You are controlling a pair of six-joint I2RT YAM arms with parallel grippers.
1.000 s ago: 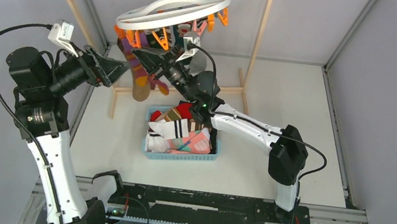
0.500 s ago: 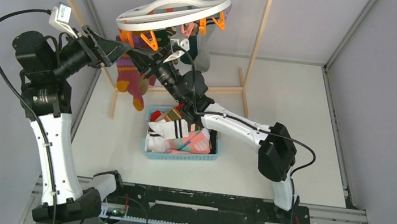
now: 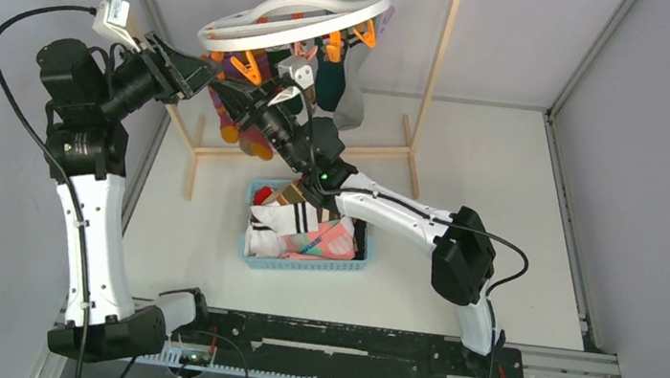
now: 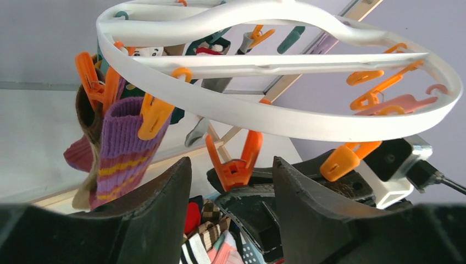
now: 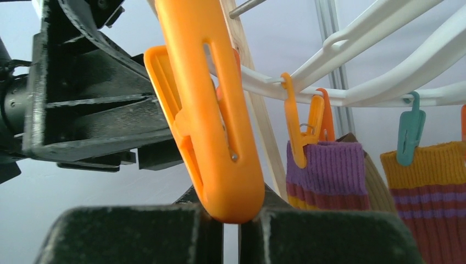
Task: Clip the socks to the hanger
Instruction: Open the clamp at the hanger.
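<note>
**Surface and room.** A white table (image 3: 507,172) sits between grey walls (image 3: 668,114). A wooden rack (image 3: 441,57) stands at the far end. The hanger (image 4: 286,118) hangs by its hook from the rack's top rail, tilted, above the far left part of the table. A blue basket (image 3: 302,265) rests mid-table, in front of the rack.

**Grippers.** The right gripper (image 5: 231,217) is pinched narrow on the lower end of an orange clip (image 5: 211,121) under the ring. The left gripper (image 4: 231,165) is raised to the same clip. Its fingers (image 4: 159,209) stand apart on either side, with no visible contact.

**Hidden or unclear.**
- The ring hides most clips in the top view.
- Both wrist views cut the hanging socks off below the cuff.
- The basket's far rim is behind the right arm.

**Count.**
- Two arms, one hanger, one basket.
- The right wrist view shows two clipped cuffs side by side. A purple striped sock (image 5: 327,170) hangs on a small orange clip (image 5: 299,135), and an orange-striped sock (image 5: 423,181) hangs on a teal clip (image 5: 409,132).
- A brown edge shows between the two cuffs.
- A dark green sock (image 3: 330,82) hangs at the ring's far side.
- Other socks (image 3: 302,228) lie heaped in the basket and cannot be counted.
</note>
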